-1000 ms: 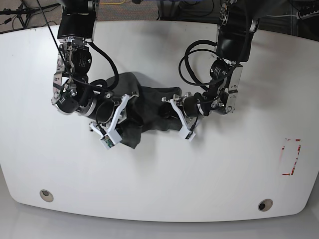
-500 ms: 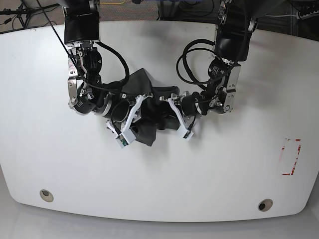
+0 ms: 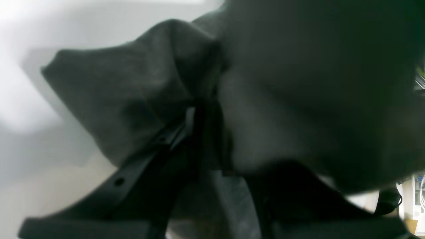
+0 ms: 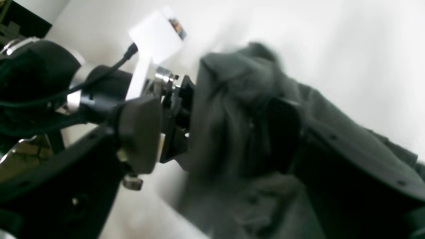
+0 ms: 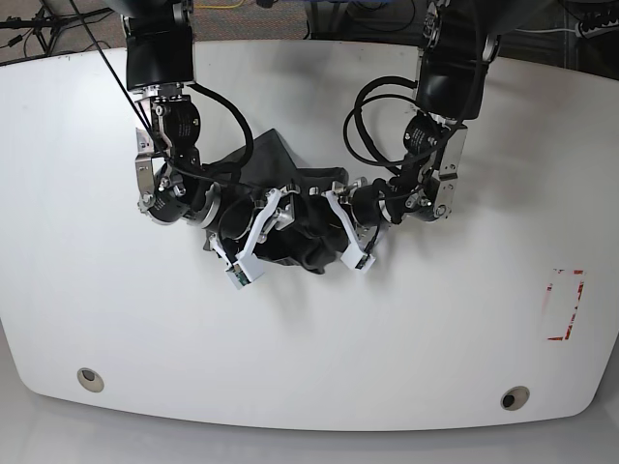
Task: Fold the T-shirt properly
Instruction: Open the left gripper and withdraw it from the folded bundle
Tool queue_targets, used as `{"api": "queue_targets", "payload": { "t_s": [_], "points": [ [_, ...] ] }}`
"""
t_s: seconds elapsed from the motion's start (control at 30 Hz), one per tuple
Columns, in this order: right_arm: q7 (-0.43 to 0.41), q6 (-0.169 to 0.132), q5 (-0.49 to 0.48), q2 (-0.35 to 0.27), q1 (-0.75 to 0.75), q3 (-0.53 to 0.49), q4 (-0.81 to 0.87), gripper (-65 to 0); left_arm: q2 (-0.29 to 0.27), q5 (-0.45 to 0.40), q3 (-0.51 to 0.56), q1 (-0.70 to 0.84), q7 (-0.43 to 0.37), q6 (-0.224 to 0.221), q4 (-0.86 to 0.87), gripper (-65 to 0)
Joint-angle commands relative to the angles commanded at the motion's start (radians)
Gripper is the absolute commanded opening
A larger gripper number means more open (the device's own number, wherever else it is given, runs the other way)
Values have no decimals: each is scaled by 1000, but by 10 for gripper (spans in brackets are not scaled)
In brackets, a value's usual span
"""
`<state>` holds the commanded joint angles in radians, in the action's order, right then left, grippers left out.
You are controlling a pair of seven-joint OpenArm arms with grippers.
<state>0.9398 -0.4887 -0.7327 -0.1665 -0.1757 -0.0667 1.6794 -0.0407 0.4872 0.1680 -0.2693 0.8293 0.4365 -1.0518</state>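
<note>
1. T-shirt (image 5: 290, 208): dark charcoal-grey fabric, bunched into a crumpled heap on the white tabletop (image 5: 97, 309), nearer the far edge than the near edge and about midway between the left and right edges. No part lies flat; one peak of cloth rises toward the far edge.
2. Left gripper (image 5: 324, 217): buried in the right side of the heap. In the left wrist view the dark fingers (image 3: 156, 156) sit pinched together with a fold of the T-shirt (image 3: 132, 86) caught between them.
3. Right gripper (image 5: 276, 217): pressed into the left side of the heap. In the right wrist view fabric (image 4: 232, 109) drapes between its dark fingers (image 4: 348, 149); blur hides how far they are parted.
4. The two grippers are close together at the heap's middle.
5. Red rectangle mark (image 5: 564, 305): near the tabletop's right edge, well apart from the T-shirt.
</note>
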Motion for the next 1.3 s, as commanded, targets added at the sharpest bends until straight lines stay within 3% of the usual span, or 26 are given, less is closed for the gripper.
{"api": "queue_targets", "payload": {
  "t_s": [0.1, 0.23, 0.43, 0.6, 0.77, 0.9, 1.13, 1.3],
  "points": [
    [0, -3, -2, -32, 5, 2, 46, -178, 0, 0, 0, -12, 0, 0, -2, -426],
    [-3, -8, -5, -55, 25, 12, 107, -178, 0, 3, 0, -21, -2, 0, -2, -381],
    [0, -14, -6, -66, 55, 144, 158, -178, 0, 5, 0, -41, -2, 3, -12, -326],
    [2, -95, -6, -69, 77, 250, 155, -178, 18, 5, -31, -32, 0, 5, -153, -312],
    [15, -124, -6, -69, 95, 308, 157, -178, 21, 5, -69, 0, 14, 6, -299, -315],
    [60, -129, -6, -69, 95, 324, 157, -178, 121, 5, -140, 61, 52, 6, -466, -317],
    [63, -129, -6, -68, 101, 318, 155, -178, 272, 9, -311, 178, 57, 6, -644, -317],
    [64, -129, -5, -60, 100, 313, 150, -178, 393, 81, -456, 275, 57, 6, -687, -317]
  ]
}}
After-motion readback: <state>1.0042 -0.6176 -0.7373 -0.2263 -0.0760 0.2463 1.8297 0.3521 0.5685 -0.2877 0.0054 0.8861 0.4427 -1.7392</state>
